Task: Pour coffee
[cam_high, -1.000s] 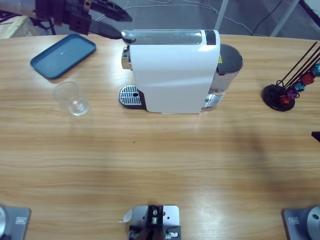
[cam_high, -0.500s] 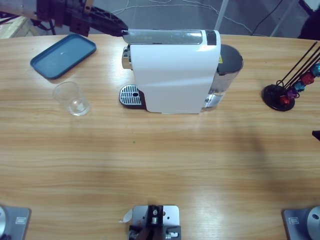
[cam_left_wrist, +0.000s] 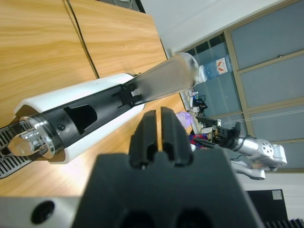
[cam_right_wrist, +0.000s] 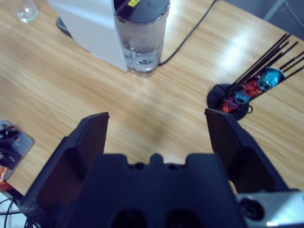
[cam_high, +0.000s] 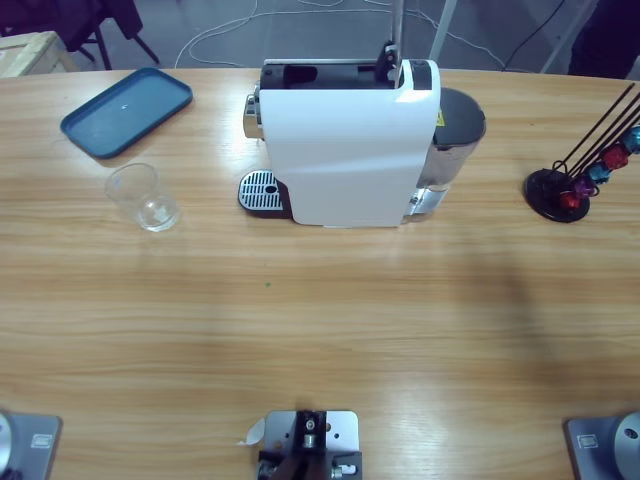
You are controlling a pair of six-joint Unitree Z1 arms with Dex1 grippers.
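The coffee machine [cam_high: 345, 150] stands far-centre on the surface [cam_high: 320, 320], lever [cam_high: 397, 30] raised; the glass cup [cam_high: 143, 197] sits to its left, light, slippery, fragile—best gripped around its wall. The left tool [cam_left_wrist: 160, 124] is closed, empty; the right tool [cam_right_wrist: 156, 130] gapes wide, empty.

I am working in what looks like an office or lab room. Past my long pale wooden worktop [cam_high: 300, 330] I see tall glass partition panels in grey frames [cam_left_wrist: 266, 71], a blue water-cooler bottle [cam_left_wrist: 214, 68] and cluttered desks [cam_left_wrist: 202, 124]. Loose white cables [cam_high: 300, 12] trail over the grey floor [cam_high: 210, 30] behind the worktop.
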